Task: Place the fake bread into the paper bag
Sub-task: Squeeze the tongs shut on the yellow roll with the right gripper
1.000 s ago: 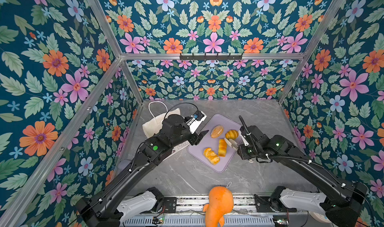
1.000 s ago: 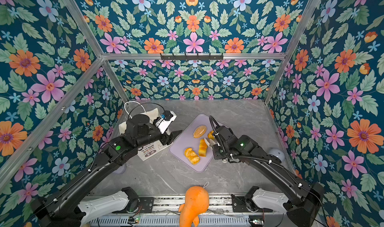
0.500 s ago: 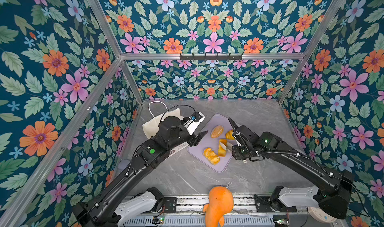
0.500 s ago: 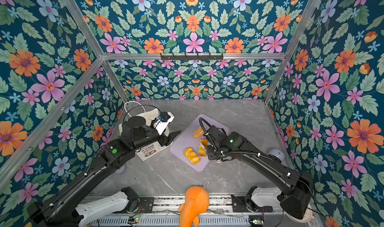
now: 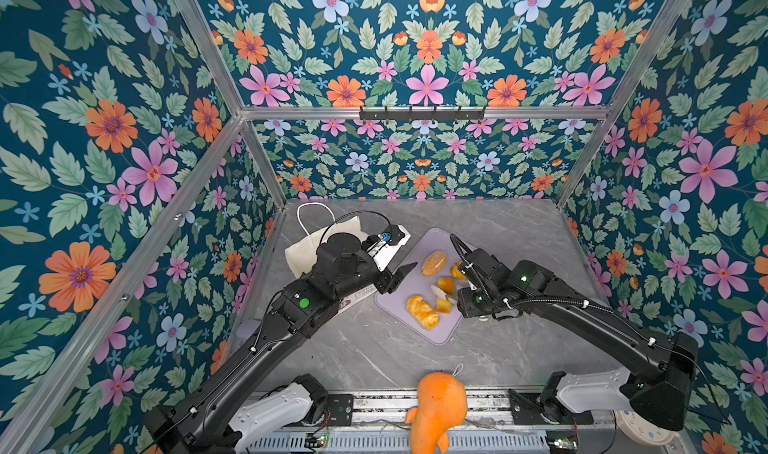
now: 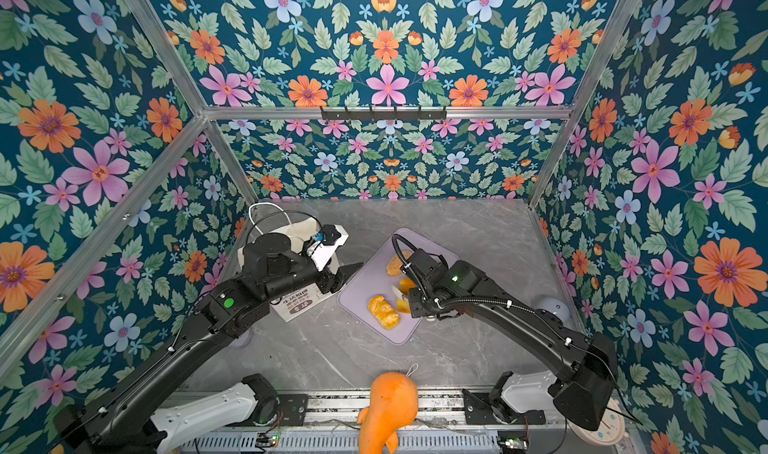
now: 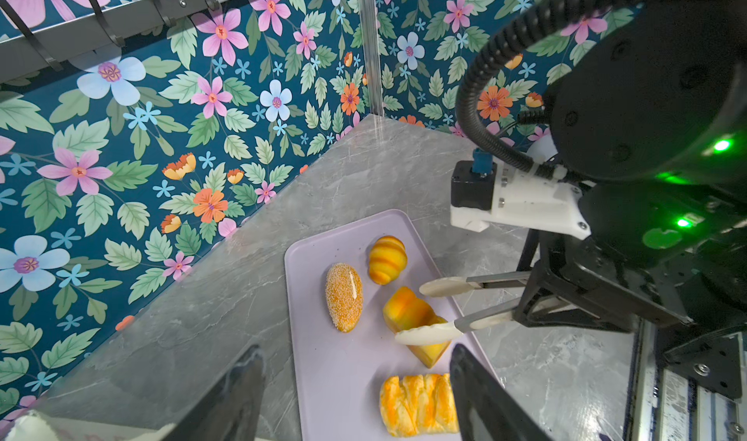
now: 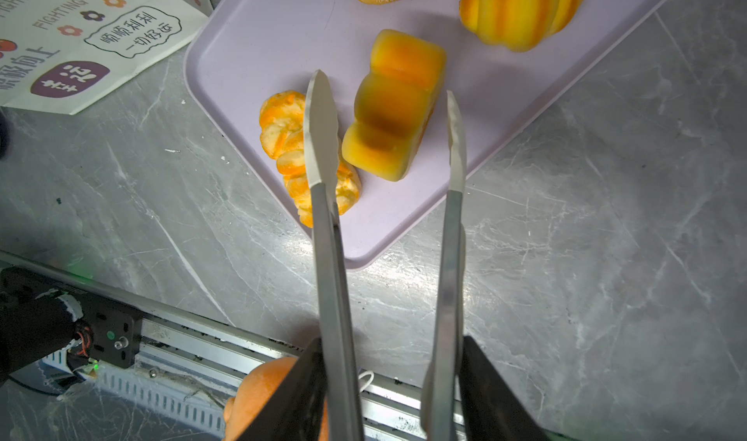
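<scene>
1. Your right gripper (image 8: 390,348) has its jaws clamped on the tongs (image 8: 328,257). The two white tips (image 8: 321,128) stand spread, with nothing pinched between them.
2. The loaf (image 8: 394,107) lies straight ahead of those jaws on the tray (image 8: 250,35), right between the tips. Its long axis runs roughly along the tongs' arms, so the tips flank its long sides. A squeeze should catch it across the narrow way.
3. One tip sits just beside the loaf's flank, over the roll (image 8: 281,136). The other stands a little off the opposite flank. Neither looks to be pressing in yet.
4. The roll lies just beside the loaf. The croissant (image 8: 521,10) and the bun (image 7: 343,297) are farther along the tray, beyond the loaf. All four breads are on the tray and none is in the bag (image 8: 101,35).
5. Your left gripper (image 7: 355,354) has its jaws wide and empty. It hovers at the tray edge nearest the bag, which sits on the worktop (image 8: 566,257) just beside the tray, under the left arm.
6. The right arm is the nearer one to the bread, and the left is nearer the bag. Mind the roll, because the tip over it could drag it along as the tongs close. I cannot tell from here which way the bag's mouth faces.
</scene>
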### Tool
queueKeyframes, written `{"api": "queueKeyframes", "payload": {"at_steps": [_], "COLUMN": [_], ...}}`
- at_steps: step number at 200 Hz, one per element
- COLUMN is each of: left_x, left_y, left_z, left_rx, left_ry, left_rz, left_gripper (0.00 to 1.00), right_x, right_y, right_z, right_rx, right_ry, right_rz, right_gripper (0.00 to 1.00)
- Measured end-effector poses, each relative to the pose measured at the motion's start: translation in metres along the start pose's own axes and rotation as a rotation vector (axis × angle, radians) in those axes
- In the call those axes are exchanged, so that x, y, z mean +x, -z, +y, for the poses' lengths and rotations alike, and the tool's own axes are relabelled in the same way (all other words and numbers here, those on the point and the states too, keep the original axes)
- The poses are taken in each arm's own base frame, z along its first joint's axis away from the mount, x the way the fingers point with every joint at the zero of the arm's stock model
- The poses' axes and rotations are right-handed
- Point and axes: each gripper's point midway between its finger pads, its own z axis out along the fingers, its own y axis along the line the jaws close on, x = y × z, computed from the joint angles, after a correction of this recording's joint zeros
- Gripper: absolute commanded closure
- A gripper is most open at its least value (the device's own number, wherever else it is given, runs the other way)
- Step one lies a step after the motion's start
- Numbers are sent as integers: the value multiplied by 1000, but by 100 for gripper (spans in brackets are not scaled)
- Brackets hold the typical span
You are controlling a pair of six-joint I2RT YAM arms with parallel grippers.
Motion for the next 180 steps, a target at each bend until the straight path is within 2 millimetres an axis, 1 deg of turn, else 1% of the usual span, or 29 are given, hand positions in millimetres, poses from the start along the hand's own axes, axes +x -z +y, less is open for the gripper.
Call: {"api": "queueKeyframes", "payload": {"at_steps": [68,121,180], "left_x": [1,-2,-3], "left_y": [1,4,5], "left_z": [-2,-5,-5], "left_rx": [12,22,24], "left_ry": [-1,-12,-18], "left_rz": [-2,-18,-22], "left_gripper": [28,28,28], "right_x": [2,-2,-1], "right_y": [-15,-29,-41], "right_z": [1,5,4], "right_rx": [19,25,48], "right_ry": [-17,-23,-34], "right_rz": [26,33,56], "right_gripper": [45,46,47]}}
